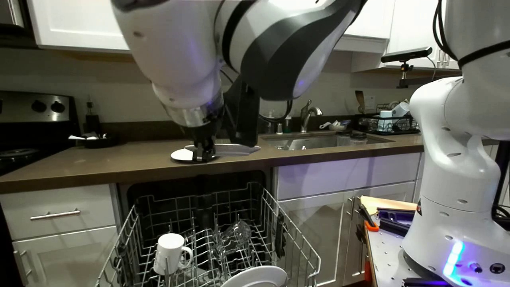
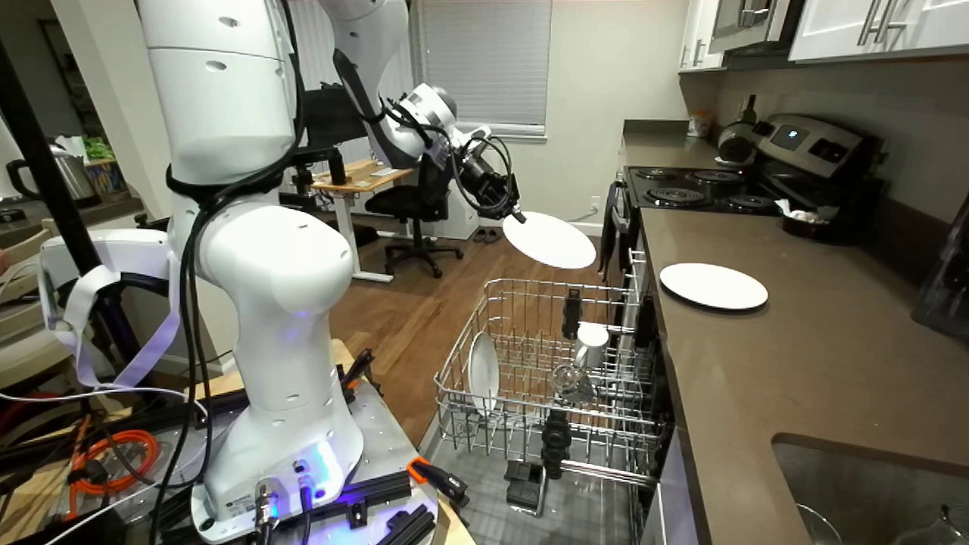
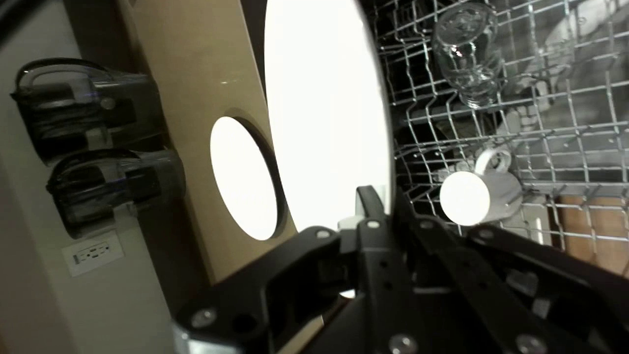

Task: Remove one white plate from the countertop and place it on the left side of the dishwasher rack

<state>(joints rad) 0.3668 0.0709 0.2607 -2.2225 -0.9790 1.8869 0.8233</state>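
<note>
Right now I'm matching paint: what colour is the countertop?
The countertop: brown, best in an exterior view.

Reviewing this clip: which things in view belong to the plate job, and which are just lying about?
Part of the job:
gripper
held plate
countertop
rack

Just lying about:
counter plate (only one is wanted)
racked plate
mug
glass
stove
faucet

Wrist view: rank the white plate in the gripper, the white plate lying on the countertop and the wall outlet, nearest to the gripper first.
1. Held white plate: rim pinched in the gripper.
2. Second white plate: left of the held one, flat on the countertop.
3. Wall outlet: farthest, lower left of the view, beyond the countertop.
</note>
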